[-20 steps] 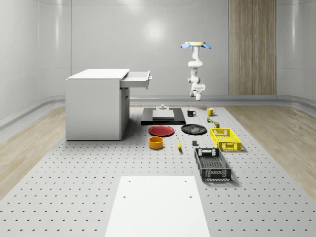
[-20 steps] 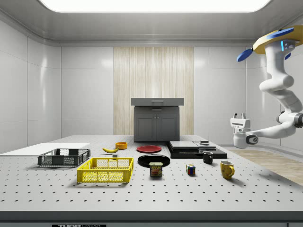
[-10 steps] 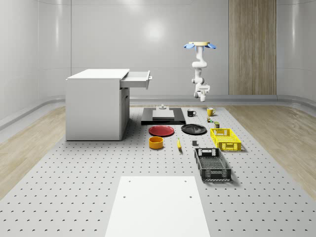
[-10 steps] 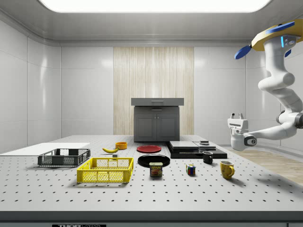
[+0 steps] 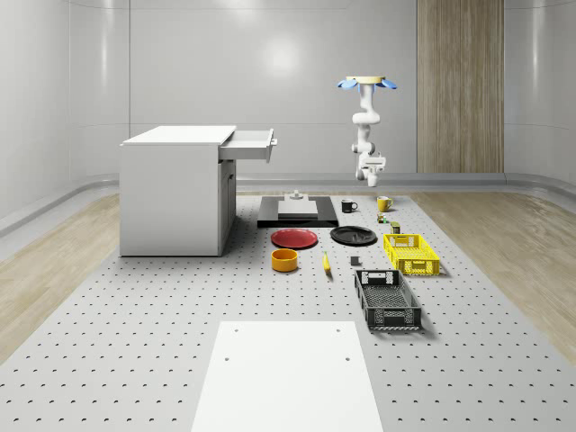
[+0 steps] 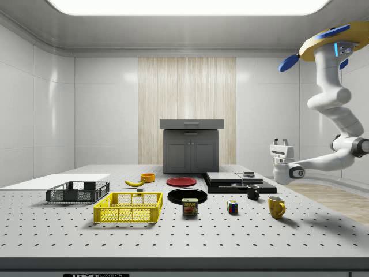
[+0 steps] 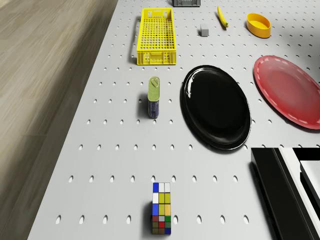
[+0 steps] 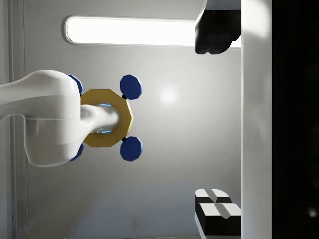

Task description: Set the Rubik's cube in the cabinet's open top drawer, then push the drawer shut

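Since a second ago drone (image 6: 328, 43) and gripper (image 6: 281, 140) shift toward the side view's left, hovering above the mugs' end of the surface (image 5: 180, 360), fingers parted, empty; Rubik's cube (image 7: 162, 215) untouched on the surface, drawer (image 5: 250, 144) open — nothing done yet.

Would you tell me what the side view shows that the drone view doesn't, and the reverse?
Side view: the drone hovering at the side view's right, its gripper held up in the air, the cabinet and the yellow mug. Drone view: the top faces of the Rubik's cube and the can. Both: cube, can, yellow basket, black plate and red plate.
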`<state>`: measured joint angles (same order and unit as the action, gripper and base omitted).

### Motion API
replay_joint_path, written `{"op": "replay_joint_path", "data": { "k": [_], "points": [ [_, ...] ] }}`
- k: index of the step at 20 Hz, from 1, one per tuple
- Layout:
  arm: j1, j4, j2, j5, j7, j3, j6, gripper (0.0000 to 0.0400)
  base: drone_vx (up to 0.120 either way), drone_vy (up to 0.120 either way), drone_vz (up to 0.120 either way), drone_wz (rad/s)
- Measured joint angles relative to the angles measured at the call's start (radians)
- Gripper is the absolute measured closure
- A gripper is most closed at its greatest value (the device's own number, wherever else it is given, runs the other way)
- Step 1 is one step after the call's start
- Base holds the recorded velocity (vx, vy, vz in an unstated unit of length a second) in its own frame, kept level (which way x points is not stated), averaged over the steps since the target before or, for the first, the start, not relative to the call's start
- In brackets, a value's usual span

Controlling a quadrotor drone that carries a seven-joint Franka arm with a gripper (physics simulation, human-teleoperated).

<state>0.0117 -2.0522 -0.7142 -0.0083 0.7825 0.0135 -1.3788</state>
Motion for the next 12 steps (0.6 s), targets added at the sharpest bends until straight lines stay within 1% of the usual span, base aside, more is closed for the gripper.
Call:
{"op": "replay_joint_path", "data": {
  "k": [7,12],
  "points": [
    [0.006,-0.004,-0.004,-0.027,0.003,0.019,-0.005,0.0,0.12,0.0,0.0,0.0],
    [0.017,-0.009,-0.007,-0.078,0.01,0.056,-0.01,0.0,0.12,0.0,0.0,0.0]
  ]
}}
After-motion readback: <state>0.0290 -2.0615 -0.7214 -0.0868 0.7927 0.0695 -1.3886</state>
